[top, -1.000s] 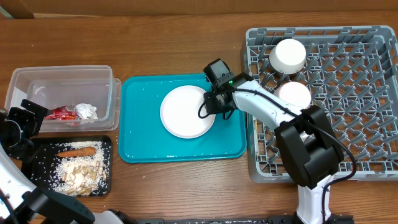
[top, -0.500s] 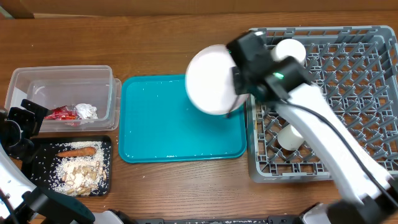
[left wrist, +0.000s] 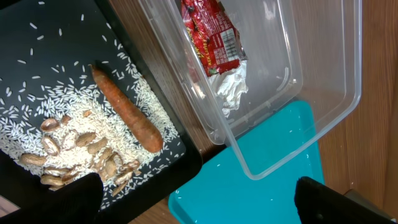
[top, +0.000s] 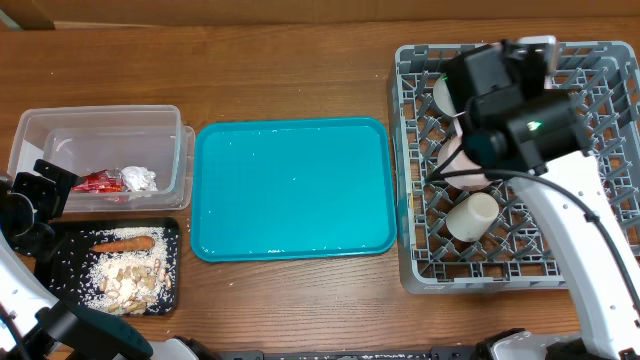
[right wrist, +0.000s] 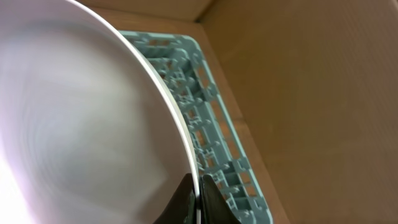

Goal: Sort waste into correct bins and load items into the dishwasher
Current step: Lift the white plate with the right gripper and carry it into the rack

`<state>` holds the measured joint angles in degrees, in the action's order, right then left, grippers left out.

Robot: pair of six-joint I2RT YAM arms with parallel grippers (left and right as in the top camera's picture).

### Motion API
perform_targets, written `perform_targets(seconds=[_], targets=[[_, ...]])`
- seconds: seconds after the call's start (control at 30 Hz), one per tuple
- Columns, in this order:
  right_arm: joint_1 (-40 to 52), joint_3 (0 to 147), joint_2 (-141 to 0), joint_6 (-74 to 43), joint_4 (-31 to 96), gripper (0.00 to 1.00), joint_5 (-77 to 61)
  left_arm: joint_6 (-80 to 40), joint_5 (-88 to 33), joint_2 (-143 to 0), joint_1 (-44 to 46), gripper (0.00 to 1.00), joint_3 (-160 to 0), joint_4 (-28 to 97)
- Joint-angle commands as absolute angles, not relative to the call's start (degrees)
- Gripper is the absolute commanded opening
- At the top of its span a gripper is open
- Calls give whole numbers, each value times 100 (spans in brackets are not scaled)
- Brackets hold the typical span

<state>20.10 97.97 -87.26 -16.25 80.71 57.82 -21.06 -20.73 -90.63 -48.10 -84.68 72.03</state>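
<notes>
Where the dish rack [top: 610,120] sits, the table [top: 290,80] is brown wood

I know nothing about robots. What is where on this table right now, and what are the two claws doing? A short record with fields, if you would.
clear tub: red wrapper and foil ball inside
black tray: carrot, food scraps, scattered rice
teal tray: nothing on it
dish rack: holds white cups, one white cup near its front
right gripper: shut on the rim of the white plate, over the dish rack
left gripper: open, holding nothing, above the clear tub and black tray
</notes>
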Motion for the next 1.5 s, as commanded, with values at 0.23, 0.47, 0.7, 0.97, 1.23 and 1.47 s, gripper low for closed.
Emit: perform_targets(seconds=[0.23,0.47,0.7,0.97,1.23,1.47], targets=[[1238,9865,-8659,-1658,7887,4,5817,-2145,-2036,-8971,-4781,100,-8565,7196],[727,9865,-8678,-1640,7655,4,5256,-2145,-2036,-8971,-4781,100,-8565,7196],[615,9865,-8678,-1181,7507,4,3854,-2145,-2036,-8971,-4781,100,-8565,7196],[615,9865,-8678,-1570,7666,4,2729,-2145,-2036,-8971,-4781,100,-8565,7196],[799,9863,-8678,-1634,7754,4,2735,-2145,-2036,-8971,-4781,100,-8565,7196],[1247,9743,-8680,-1640,7972,4,3428,-2145,-2036,-8971,-4781,100,-8565,7196]])
